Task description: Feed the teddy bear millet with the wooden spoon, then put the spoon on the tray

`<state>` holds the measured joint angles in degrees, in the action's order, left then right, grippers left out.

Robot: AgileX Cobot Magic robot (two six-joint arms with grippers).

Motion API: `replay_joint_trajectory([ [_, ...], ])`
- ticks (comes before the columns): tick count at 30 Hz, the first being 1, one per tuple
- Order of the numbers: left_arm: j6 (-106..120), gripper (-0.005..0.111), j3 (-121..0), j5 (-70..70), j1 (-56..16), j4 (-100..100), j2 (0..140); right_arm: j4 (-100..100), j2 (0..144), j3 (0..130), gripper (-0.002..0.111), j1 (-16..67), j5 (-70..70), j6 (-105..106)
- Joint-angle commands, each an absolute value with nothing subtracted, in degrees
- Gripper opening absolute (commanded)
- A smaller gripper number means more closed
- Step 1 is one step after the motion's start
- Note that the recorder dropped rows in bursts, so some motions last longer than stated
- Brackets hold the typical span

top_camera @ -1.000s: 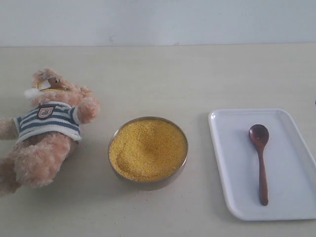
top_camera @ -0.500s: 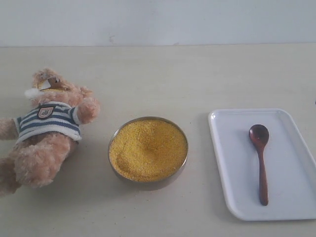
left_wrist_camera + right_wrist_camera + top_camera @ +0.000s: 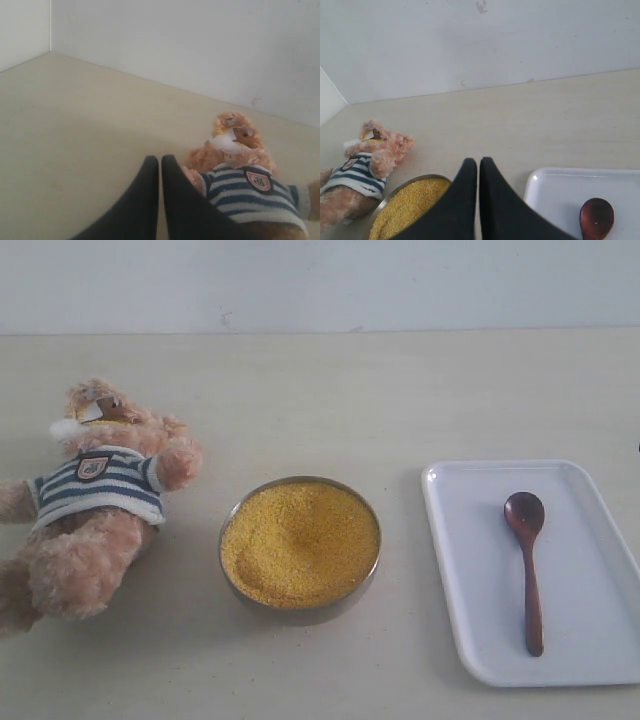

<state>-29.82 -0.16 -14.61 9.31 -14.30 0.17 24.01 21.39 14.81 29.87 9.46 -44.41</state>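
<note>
Above the surface (image 3: 350, 390), the left pincer (image 3: 160, 162) and right pincer (image 3: 478, 164) are each clenched on nothing. At the right edge, the wooden spoon (image 3: 528, 570) lies inside the tray (image 3: 470, 580). Near the front edge, centre, the millet (image 3: 298, 540) fills a metal bowl (image 3: 300, 613). At the left edge lies the teddy bear (image 3: 95, 500).

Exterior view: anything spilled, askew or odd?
The fluffy tan teddy bear in a striped shirt lies slanted on its back. A little spilled yellow millet shows in front of the round metal bowl.
</note>
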Motion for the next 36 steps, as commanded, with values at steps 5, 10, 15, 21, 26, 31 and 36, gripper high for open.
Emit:
replay_joint_trajectory([
  [5,-19.78,0.004,0.00,-17.73,9.55,-9.95,0.00,24.74,21.22,14.69,0.001,29.83,8.81,-44.44],
  [10,12.20,0.004,0.00,-17.60,9.55,11.43,0.00,24.74,21.22,14.69,0.001,29.83,8.81,-44.44],
  [15,15.89,0.004,0.00,-17.81,9.55,14.12,0.00,24.74,21.22,14.69,0.001,29.83,8.81,-44.44],
  [21,15.89,0.004,0.00,-17.81,9.55,14.12,0.00,24.74,21.22,14.69,0.001,29.83,8.81,-44.44],
  [26,15.89,0.004,0.00,-17.81,9.55,14.12,0.00,24.74,21.22,14.69,0.001,29.83,8.81,-44.44],
  [31,15.89,0.004,0.00,-17.81,9.55,14.12,0.00,24.74,21.07,14.69,0.001,30.67,8.81,-44.44],
  [36,15.89,0.004,0.00,-17.81,9.55,14.12,0.00,24.74,18.39,14.69,0.001,24.70,11.03,-44.17],
])
